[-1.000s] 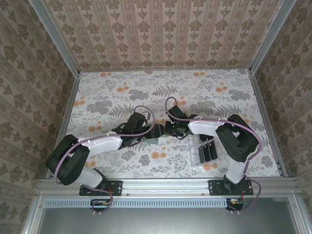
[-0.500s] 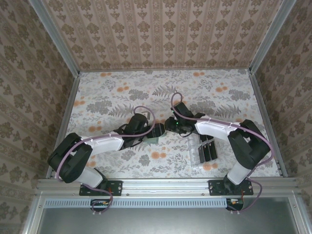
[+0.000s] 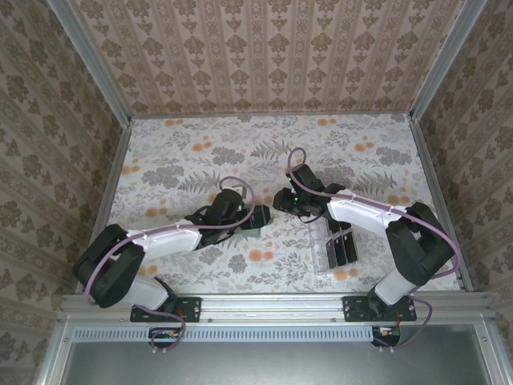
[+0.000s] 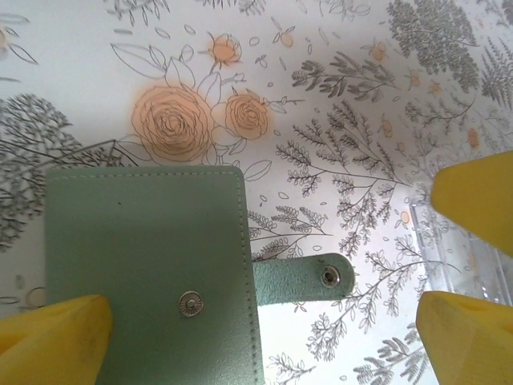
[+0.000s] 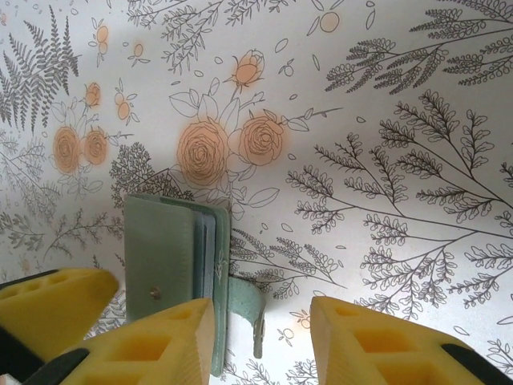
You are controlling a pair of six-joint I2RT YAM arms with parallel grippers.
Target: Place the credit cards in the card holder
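A: Start on the left. Why is the left end effector (image 3: 255,217) parked there?

B: Its fingers (image 4: 56,337) are spread as wide as they go, one on either side of the card holder (image 4: 144,265), gripping nothing. I'd judge it is poised to steady the sage-green wallet on the worktop (image 3: 184,144) while the other arm works.

A: And the wallet itself?

B: It lies flat near the middle of the worktop with its cover folded over. Its strap (image 4: 303,281) is unsnapped and lies out to the side, leaving the stud (image 4: 191,303) on the cover bare. From the right wrist, a sliver of grey-blue lining shows at the edge, so it is unfastened but not opened out.

A: The right end effector (image 5: 260,313)?

B: It hovers just above the wallet with its fingers (image 5: 369,337) partly apart. Between them I see only the floral worktop and the strap's end, so it pinches nothing.

A: The credit cards (image 3: 343,245)?

B: They are black and stand in the clear slotted rack (image 3: 323,255) further right, beside the right forearm and apart from the wallet. I can see none in the wallet.

A: What changed over the last second?

B: The right end effector was right up against the left one by the wallet. It has since drawn back toward the far side, and its arm has stretched out. The left arm, wallet and rack sit about where they were.
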